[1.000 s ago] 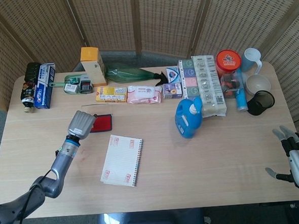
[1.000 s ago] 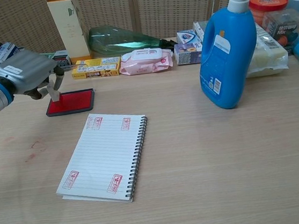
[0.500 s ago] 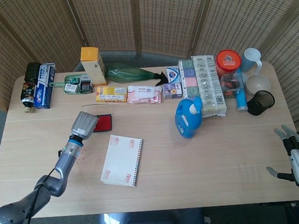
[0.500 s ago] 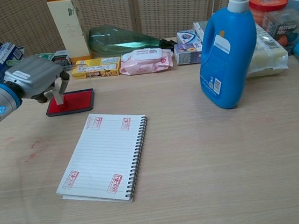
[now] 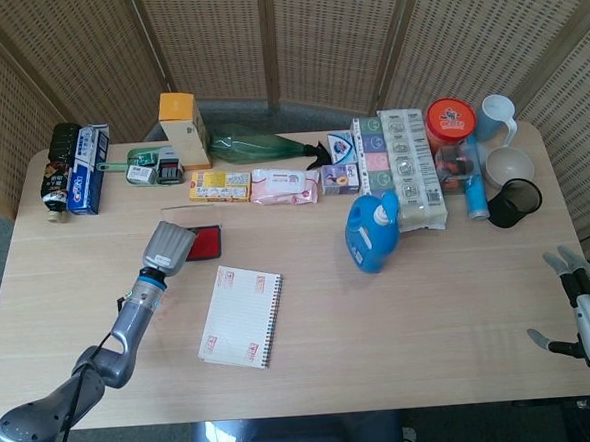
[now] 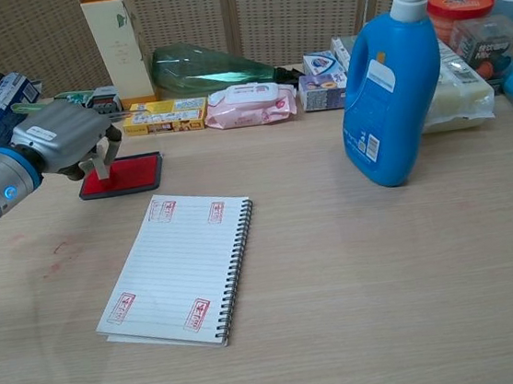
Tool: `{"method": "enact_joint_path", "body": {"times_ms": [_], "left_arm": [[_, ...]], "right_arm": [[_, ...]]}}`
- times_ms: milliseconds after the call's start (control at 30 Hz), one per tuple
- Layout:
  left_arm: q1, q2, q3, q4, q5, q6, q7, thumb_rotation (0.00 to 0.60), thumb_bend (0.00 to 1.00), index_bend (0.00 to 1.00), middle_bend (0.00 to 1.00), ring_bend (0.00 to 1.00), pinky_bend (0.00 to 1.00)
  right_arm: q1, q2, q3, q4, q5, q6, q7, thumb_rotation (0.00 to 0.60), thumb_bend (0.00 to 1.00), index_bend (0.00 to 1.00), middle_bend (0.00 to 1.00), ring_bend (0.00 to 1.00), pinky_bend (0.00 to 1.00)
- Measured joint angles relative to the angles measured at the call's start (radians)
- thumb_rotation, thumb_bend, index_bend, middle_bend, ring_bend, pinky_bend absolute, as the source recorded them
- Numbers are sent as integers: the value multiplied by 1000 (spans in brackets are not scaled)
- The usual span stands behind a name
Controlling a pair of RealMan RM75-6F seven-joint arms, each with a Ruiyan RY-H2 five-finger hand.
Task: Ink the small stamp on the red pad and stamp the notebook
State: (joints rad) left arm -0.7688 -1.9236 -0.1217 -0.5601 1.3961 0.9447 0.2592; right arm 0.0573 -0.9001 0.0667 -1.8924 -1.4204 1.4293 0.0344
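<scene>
Lighting: bright, even, diffuse from overhead. Shadows: soft and short beneath objects on the tabletop (image 5: 381,316). Glare: faint sheen on the tabletop near its front edge in the chest view. Focus: sharp in both views. Blur: none visible.

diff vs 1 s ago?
Left hand, holding the stamp, shifted slightly right and lowered the stamp onto the red pad. Notebook, its four red marks, and the open right hand unchanged.
</scene>
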Motion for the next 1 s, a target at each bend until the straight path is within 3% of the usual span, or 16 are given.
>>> {"method": "enact_joint_path", "body": {"times_ms": [667,1000], "left_arm": [[10,2,-4,5,-5,23,-8,600,412,641,1000,1000,1000],[9,90,-18,-162,14,115,34,600,413,641,1000,1000,1000]], "right_arm": [[-2,0,-2,-3,-9,5,-1,600,9,58,0,0,0],[-5,6,-7,-6,-26,8,13,600,9,58,0,0,0]]}}
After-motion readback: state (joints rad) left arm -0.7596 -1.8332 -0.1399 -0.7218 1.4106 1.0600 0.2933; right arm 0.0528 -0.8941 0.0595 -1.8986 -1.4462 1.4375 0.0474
